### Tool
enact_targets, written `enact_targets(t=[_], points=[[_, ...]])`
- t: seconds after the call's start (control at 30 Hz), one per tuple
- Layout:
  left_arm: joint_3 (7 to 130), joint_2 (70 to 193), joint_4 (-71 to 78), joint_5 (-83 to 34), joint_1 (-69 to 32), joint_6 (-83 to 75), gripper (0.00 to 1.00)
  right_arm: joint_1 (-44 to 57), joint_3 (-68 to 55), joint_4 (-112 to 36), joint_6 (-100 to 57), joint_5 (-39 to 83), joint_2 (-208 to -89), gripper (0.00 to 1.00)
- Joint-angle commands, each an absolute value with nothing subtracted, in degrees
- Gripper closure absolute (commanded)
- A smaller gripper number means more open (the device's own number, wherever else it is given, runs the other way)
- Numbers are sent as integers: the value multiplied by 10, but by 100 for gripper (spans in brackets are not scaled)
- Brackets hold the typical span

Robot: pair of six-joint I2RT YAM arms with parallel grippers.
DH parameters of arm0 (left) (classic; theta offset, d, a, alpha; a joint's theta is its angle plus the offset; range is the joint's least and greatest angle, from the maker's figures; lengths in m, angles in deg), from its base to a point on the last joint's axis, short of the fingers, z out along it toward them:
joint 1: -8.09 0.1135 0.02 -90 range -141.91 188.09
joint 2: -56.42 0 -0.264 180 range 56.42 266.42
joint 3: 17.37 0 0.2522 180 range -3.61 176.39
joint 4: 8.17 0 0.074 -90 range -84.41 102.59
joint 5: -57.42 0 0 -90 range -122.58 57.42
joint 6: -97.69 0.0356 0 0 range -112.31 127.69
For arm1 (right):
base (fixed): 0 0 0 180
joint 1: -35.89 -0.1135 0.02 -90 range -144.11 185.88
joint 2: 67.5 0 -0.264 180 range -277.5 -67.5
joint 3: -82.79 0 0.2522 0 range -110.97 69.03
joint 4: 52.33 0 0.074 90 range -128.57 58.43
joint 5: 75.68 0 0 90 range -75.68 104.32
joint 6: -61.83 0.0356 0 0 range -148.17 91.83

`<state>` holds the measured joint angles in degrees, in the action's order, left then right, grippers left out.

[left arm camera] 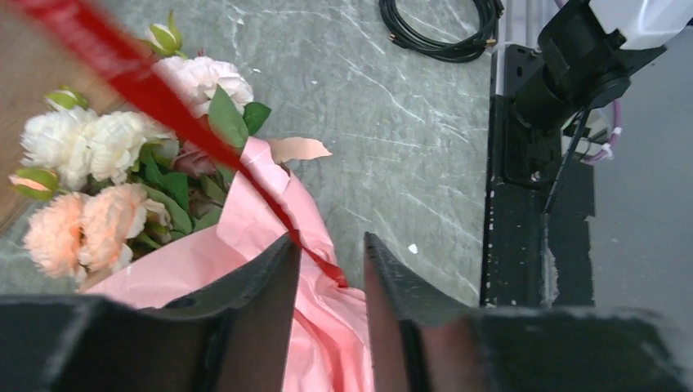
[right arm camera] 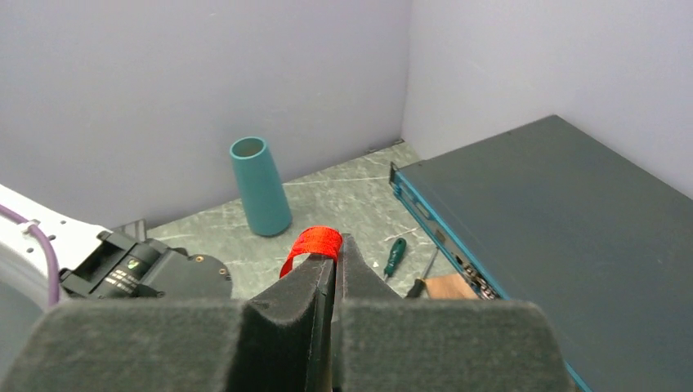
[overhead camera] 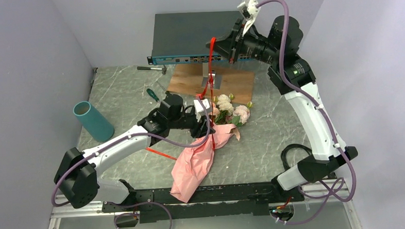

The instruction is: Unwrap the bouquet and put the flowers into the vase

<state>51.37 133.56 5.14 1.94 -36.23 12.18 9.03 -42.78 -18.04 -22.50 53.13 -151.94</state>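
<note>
The bouquet [overhead camera: 226,113] lies mid-table, its cream, peach and pink flowers [left arm camera: 90,175] sticking out of crinkled pink paper [overhead camera: 195,166]. My left gripper [overhead camera: 205,127] sits over the wrapped neck. In the left wrist view the left gripper [left arm camera: 329,238] has pink paper [left arm camera: 327,343] filling the gap between its half-closed jaws. A red ribbon [overhead camera: 209,78] runs taut from there up to my right gripper [overhead camera: 215,41], raised at the back. In the right wrist view the right gripper [right arm camera: 335,238] is shut on a loop of ribbon [right arm camera: 315,242]. The teal vase [overhead camera: 93,121] stands upright at the left.
A dark switch box [overhead camera: 197,37] lies along the back wall, with a wooden board [overhead camera: 235,84] in front of it. A hammer [overhead camera: 152,68] and a green screwdriver [overhead camera: 152,94] lie at the back left. A black cable coil [overhead camera: 295,152] lies by the right arm's base.
</note>
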Motion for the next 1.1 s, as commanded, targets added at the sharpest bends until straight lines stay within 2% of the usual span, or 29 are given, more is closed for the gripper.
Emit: enact_targets(t=[0.0,0.17,0.2,0.5,0.67,0.87,0.97,1.07], points=[[539,1333,17,7,-367,105,69,131,-456,-200,-188,533,-1517,100],[549,1334,12,12,-367,98,98,158,-439,-211,-169,550,-1513,100],[554,1335,13,13,-367,96,100,162,-433,-212,-166,552,-1511,100],[584,1327,15,4,-367,92,100,177,-431,-200,-178,564,-1506,100],[670,1304,102,16,-356,117,100,192,-340,-178,-219,576,-1471,100],[771,1300,216,95,-293,115,100,193,-208,-188,-237,646,-1406,80],[826,1317,253,123,-266,117,100,186,-148,-246,-176,704,-1374,67],[880,1335,280,143,-249,126,100,161,-95,-304,-139,727,-1346,59]])
